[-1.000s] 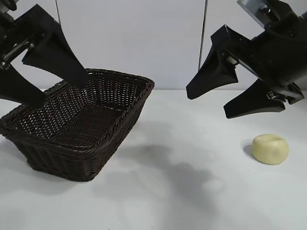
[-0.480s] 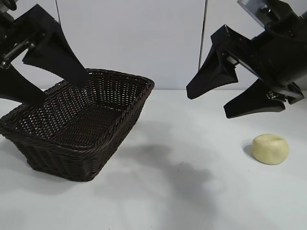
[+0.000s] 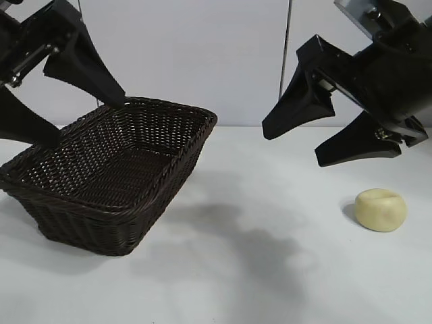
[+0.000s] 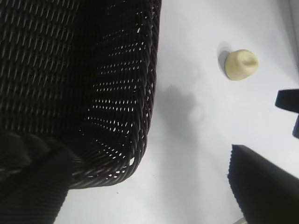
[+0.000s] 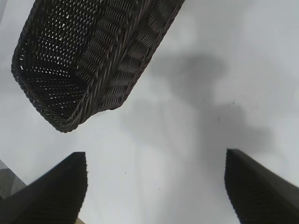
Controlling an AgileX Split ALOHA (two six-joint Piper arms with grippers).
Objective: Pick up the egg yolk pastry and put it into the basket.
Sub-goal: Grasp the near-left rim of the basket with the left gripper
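The egg yolk pastry [image 3: 381,209], a small pale cream bun with a dent on top, lies on the white table at the right. It also shows in the left wrist view [image 4: 240,64]. The dark brown wicker basket [image 3: 108,202] stands at the left, empty; it also shows in the left wrist view [image 4: 117,93] and the right wrist view [image 5: 112,60]. My right gripper [image 3: 293,150] hangs open above the table, up and left of the pastry, apart from it. My left gripper [image 3: 88,121] hangs open above the basket's far left side.
The white table [image 3: 270,270] runs from the basket to the pastry. A pale wall [image 3: 202,54] stands behind. The right gripper's tip [image 4: 287,100] shows far off in the left wrist view.
My left gripper has risen slightly above the basket. The right gripper, the pastry and the basket have not moved.
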